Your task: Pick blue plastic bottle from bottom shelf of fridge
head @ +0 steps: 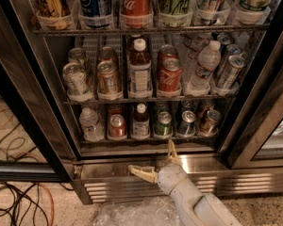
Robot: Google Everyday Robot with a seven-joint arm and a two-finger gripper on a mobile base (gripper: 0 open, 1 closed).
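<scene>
The blue plastic bottle [141,121] stands upright on the bottom shelf [146,139] of the fridge [33,102], third in its row, with a white cap, dark liquid and a pale label. My gripper [152,157] is open, its two cream fingers spread wide. It hangs in front of the ribbed steel base, just below the shelf and slightly right of the bottle, touching nothing. One fingertip [171,145] points up toward the green can.
On the bottom shelf stand a clear water bottle [90,124], a red can [117,126], a green can [163,125] and two more cans [186,123]. A larger bottle of the same look [140,69] stands on the rack above. Cables [14,197] lie on the floor at the left.
</scene>
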